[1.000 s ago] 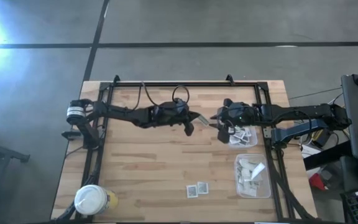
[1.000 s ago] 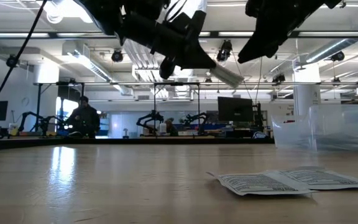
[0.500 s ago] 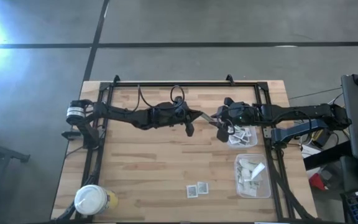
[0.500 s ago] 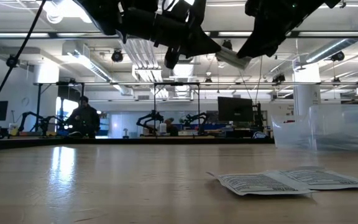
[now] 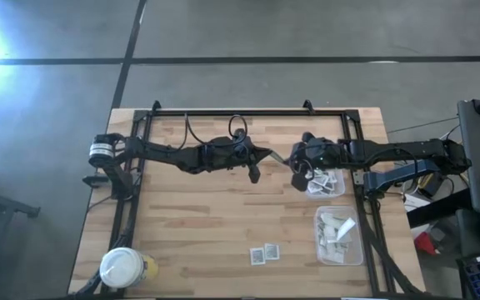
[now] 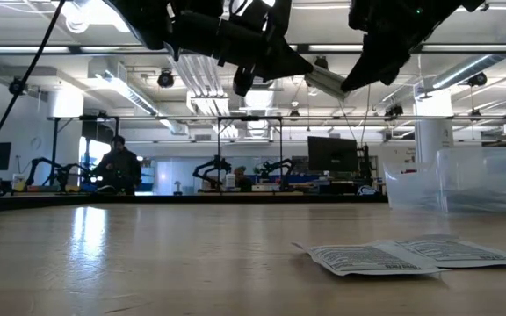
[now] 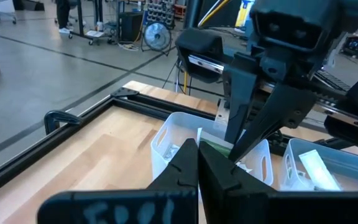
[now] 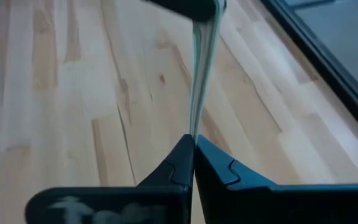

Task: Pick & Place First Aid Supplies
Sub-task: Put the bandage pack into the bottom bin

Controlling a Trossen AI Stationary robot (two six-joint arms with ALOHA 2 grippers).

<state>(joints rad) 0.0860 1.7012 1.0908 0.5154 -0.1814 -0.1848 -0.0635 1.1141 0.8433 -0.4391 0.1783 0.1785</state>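
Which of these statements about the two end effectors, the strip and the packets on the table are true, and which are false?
1. Both end effectors pinch one narrow strip in mid-air. True: left end effector, right end effector.
2. Two square packets lie on the bare table. True.
3. The round jar stands inside a tub. False: it stands on the table's corner.
4. Both clear tubs are empty. False: both hold packets.

My left arm reaches in level from the left edge, elbow bent, left gripper [image 5: 264,155] raised above mid-table with its fingers [image 7: 188,165] pressed together. My right arm stretches in from the right, right gripper [image 5: 292,162] tip to tip with it, fingers [image 8: 194,158] pinched. From above, I think the tips nearly touch.
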